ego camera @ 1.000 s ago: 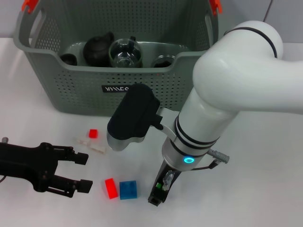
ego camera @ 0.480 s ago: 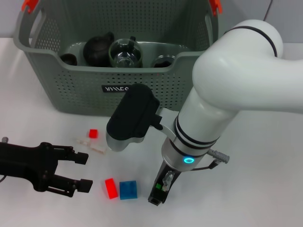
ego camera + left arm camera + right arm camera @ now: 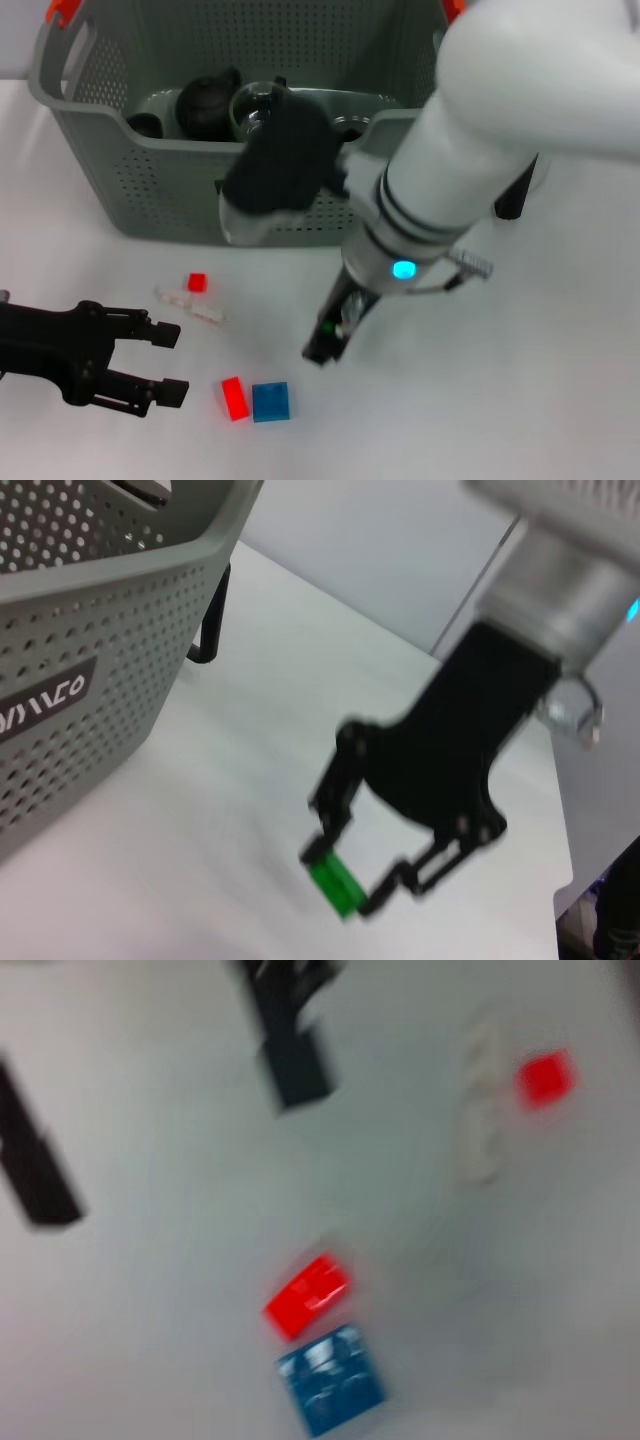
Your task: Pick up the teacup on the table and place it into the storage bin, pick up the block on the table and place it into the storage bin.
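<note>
While the right gripper [image 3: 330, 338] hangs mid-frame in my head view, I read it as pinching a small green block [image 3: 335, 884]; the left wrist view shows the block clamped between its fingertips, clear of the white table [image 3: 560, 400].

Storage bin [image 3: 160, 190] sits in the upper part of the head view, up and to the left of the held block. Getting there means going over the near rim, I judge. The right arm's own black wrist housing [image 3: 280, 165] overlaps that front wall in this view, so I can't read the clearance.

Inside the bin: a dark teapot [image 3: 208, 100], a glass vessel [image 3: 258, 108], other dark ware. Can't single out the teacup.

Left gripper [image 3: 160, 365] rests at lower left, fingers spread, empty. Just right of it lie a red block [image 3: 235, 398] close beside a blue block [image 3: 270, 401]; a smaller red piece [image 3: 197, 283] and pale pieces [image 3: 190, 305] sit above.
</note>
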Tool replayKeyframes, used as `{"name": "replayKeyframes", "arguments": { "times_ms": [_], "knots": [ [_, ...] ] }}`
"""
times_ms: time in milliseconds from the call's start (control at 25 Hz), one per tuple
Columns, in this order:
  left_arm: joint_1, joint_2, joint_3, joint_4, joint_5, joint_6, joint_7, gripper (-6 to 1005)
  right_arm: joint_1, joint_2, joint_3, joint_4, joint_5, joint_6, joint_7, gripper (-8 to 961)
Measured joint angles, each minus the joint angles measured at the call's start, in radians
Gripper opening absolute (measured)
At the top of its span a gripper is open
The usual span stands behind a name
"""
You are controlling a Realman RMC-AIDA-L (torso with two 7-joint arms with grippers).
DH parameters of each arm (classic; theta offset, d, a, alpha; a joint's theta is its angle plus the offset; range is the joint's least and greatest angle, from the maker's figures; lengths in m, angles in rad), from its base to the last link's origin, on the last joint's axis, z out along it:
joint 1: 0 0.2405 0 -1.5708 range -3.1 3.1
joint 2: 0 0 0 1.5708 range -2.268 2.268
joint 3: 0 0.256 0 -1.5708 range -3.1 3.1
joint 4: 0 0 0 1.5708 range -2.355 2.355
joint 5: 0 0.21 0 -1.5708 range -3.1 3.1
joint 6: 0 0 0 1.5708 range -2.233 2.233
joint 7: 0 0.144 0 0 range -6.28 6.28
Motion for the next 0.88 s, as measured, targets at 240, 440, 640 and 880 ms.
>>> {"name": "replayKeyframes", "arguments": {
  "times_ms": [240,440,640,880],
  "knots": [
    [0.004,0.006,-0.014,0.002,-0.002,0.004,0.002,875,0.002,-0.002,0.248,-0.148,-0.060,-0.112,-0.054,432],
    [0.005,0.008,-0.016,0.000,-0.003,0.009,0.006,875,0.041,-0.003,0.454,-0.244,-0.088,-0.153,-0.116,431],
    [0.002,0.008,-0.017,-0.001,-0.003,0.010,0.006,876,0.089,-0.005,0.654,-0.201,-0.146,-0.093,-0.203,430],
    [-0.002,0.007,-0.017,-0.001,-0.003,0.010,0.006,875,0.144,-0.020,0.828,-0.010,-0.279,0.008,-0.271,432]
  ]
}}
